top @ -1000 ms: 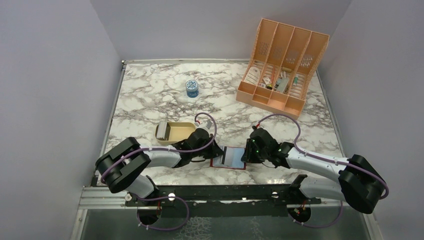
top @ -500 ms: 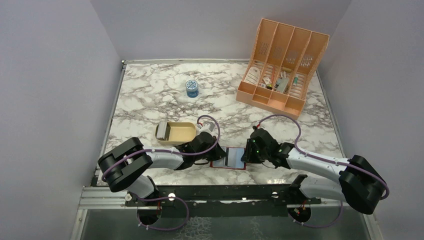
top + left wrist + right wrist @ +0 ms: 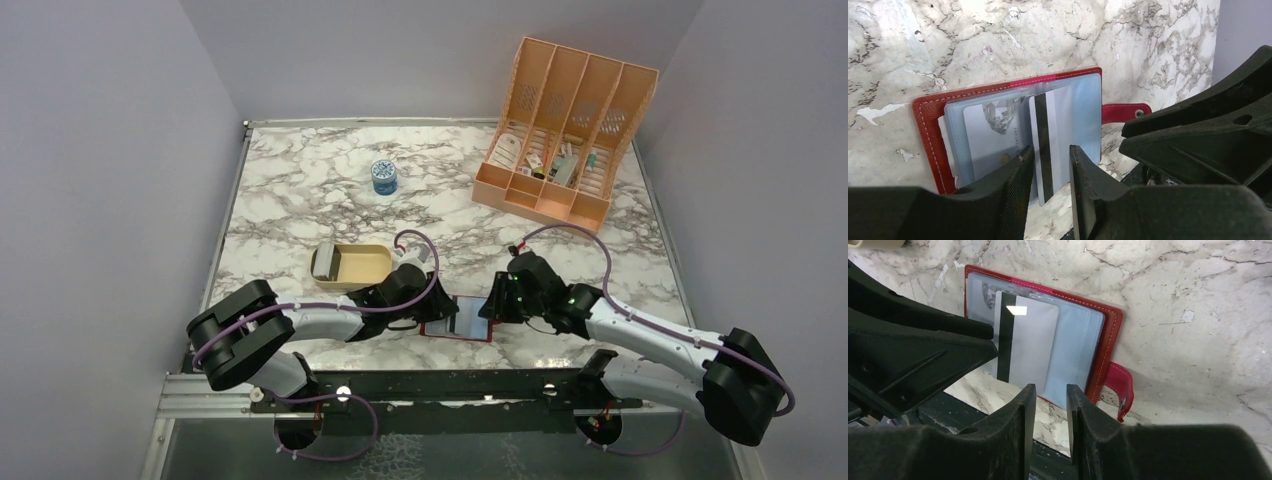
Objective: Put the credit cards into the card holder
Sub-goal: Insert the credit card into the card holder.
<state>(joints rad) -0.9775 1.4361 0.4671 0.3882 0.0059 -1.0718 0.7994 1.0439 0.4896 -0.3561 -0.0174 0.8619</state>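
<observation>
The dark red card holder (image 3: 468,322) lies open on the marble near the front edge, with its pale blue pockets up. It also shows in the left wrist view (image 3: 928,130) and the right wrist view (image 3: 1111,335). A silver credit card (image 3: 1058,117) with a black stripe lies partly in a pocket, and its near end sticks out (image 3: 1030,345). My left gripper (image 3: 436,305) is at the holder's left side. Its jaws (image 3: 1052,150) stand a little apart astride the card's end. My right gripper (image 3: 490,306) hovers at the holder's right side, slightly open and empty (image 3: 1051,387). A greyish card stack (image 3: 325,262) sits in the tan tray.
The shallow tan tray (image 3: 365,268) stands just behind the left arm. A small blue tin (image 3: 384,176) is at the back middle. A peach slotted organizer (image 3: 560,130) with small items is at the back right. The black front rail (image 3: 450,385) runs close below the holder.
My left gripper has slid right, further over the holder's left half. My right gripper has risen slightly at the holder's right edge, and its arm has shifted right.
</observation>
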